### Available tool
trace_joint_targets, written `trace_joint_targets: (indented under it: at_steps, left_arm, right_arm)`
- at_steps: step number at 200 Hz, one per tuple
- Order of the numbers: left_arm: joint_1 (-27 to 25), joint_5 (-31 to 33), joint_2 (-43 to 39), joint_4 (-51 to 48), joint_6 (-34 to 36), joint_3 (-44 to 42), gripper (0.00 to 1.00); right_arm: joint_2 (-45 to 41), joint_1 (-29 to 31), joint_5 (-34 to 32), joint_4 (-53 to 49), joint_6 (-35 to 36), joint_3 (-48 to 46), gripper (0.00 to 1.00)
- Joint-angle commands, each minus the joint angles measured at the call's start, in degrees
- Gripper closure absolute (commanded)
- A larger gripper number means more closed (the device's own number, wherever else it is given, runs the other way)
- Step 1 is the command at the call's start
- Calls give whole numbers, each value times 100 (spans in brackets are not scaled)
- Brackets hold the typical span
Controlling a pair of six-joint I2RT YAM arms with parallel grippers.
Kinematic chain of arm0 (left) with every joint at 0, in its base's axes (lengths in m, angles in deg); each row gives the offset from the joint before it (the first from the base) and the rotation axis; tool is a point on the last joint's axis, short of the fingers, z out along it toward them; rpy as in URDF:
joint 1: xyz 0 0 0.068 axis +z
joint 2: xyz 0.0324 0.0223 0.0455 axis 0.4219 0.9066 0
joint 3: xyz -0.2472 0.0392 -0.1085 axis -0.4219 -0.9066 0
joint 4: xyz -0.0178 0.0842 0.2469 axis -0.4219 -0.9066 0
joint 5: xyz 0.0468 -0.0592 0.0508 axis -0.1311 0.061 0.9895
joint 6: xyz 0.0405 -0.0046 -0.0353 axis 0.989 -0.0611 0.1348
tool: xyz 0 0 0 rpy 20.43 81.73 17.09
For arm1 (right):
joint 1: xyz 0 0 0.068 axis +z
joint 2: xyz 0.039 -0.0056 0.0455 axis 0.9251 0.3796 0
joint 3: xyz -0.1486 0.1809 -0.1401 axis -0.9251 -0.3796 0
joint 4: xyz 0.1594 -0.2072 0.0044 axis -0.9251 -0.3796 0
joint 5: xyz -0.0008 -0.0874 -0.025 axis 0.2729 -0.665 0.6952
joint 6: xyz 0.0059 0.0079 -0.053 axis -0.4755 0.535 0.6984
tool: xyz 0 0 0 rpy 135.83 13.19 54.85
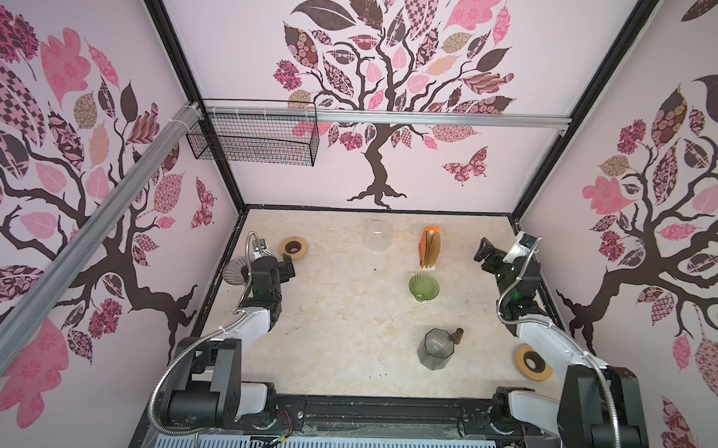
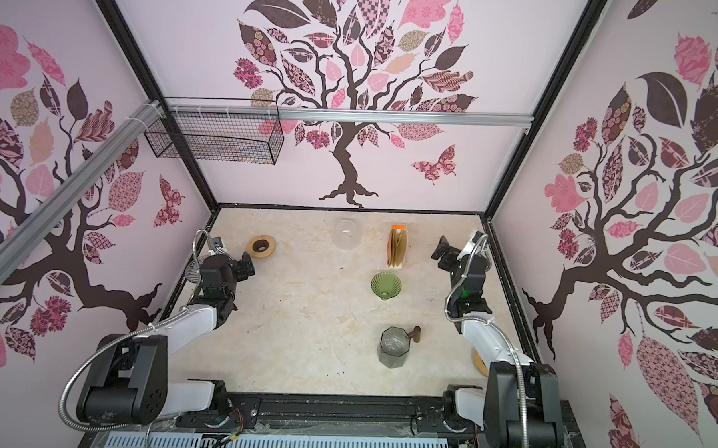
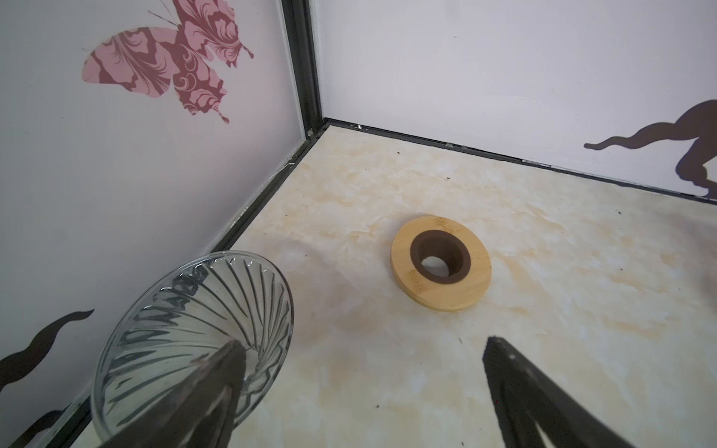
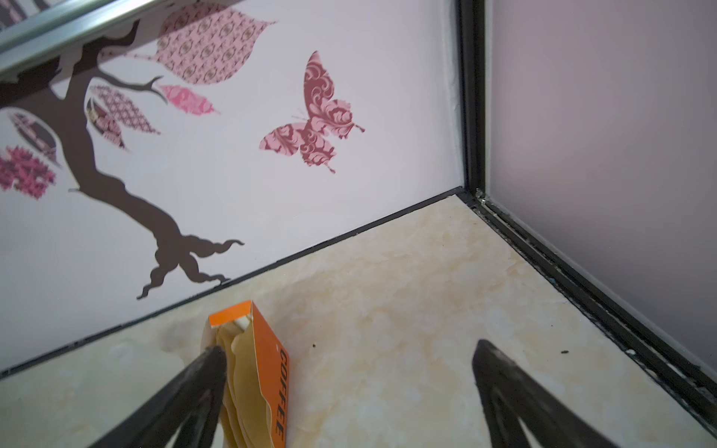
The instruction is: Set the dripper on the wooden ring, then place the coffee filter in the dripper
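Note:
Tan paper coffee filters [image 4: 242, 388] stand in an open orange box [image 1: 425, 246] [image 2: 393, 245] at the back of the table. In front of the box is a green ribbed glass dripper [image 1: 423, 287] [image 2: 386, 286]. A second, clear ribbed dripper [image 3: 186, 322] [image 1: 235, 271] sits at the left wall. My right gripper [image 1: 484, 251] [image 4: 349, 348] is open and empty, to the right of the box, both fingertips well clear of the filters. My left gripper [image 1: 287, 267] [image 3: 364, 343] is open and empty beside the clear dripper.
A wooden ring with a dark centre [image 1: 294, 246] [image 3: 440, 263] lies back left, and another [image 1: 522, 361] lies under the right arm. A grey faceted glass pot [image 1: 437, 348] stands front centre. A clear glass vessel [image 1: 377, 235] is at the back. A wire basket [image 1: 253, 139] hangs above.

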Motion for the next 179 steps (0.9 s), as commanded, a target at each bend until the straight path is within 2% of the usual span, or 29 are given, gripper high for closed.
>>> trace_joint_targets:
  at_steps: [1, 11, 25, 42, 54, 70, 83, 107, 129, 146, 179]
  left_arm:
    - [-4, 780, -324, -774, -1079, 230, 2]
    - [26, 1022, -411, -1050, -1602, 321, 2]
    - [181, 1112, -476, -1854, -2458, 571, 2]
    - [510, 508, -458, -2730, -3286, 958, 2]
    - [586, 61, -371, -3120, -3267, 1222, 2]
    - [421, 197, -438, -3256, -3208, 1353, 2]
    - [436, 143, -475, -3384, -3484, 1409, 2]
    - [449, -284, -511, -3435, -3840, 1476, 2]
    - [442, -674, -546, -3471, -4169, 1507, 2]
    - [407, -1155, -488, -3590, -4322, 1554, 2]
    - [-80, -1528, -322, -3942, -4541, 1646, 2]
  right_arm:
    - [-212, 25, -852, -2389, -1477, 1019, 0]
    - [-255, -41, -676, -2797, -1662, 1277, 0]
    - [-368, -103, -135, -2788, -1608, 1454, 0]
    - [-523, -111, -56, -2994, -2042, 1562, 0]
    - [-612, -108, 12, -3530, -2311, 1784, 0]
    - [-654, -103, 456, -4487, -2596, 2187, 0]
    - [-669, -108, 842, -5231, -2765, 2414, 0]
    - [-1014, -105, 1512, -6182, -2784, 2250, 0]
    - [-1481, -85, 1725, -6855, -2494, 1950, 0]
    - [-1754, 297, 1520, -7219, -2346, 1777, 0]
    - [-2130, 597, 2062, -7369, -2235, 1269, 0]
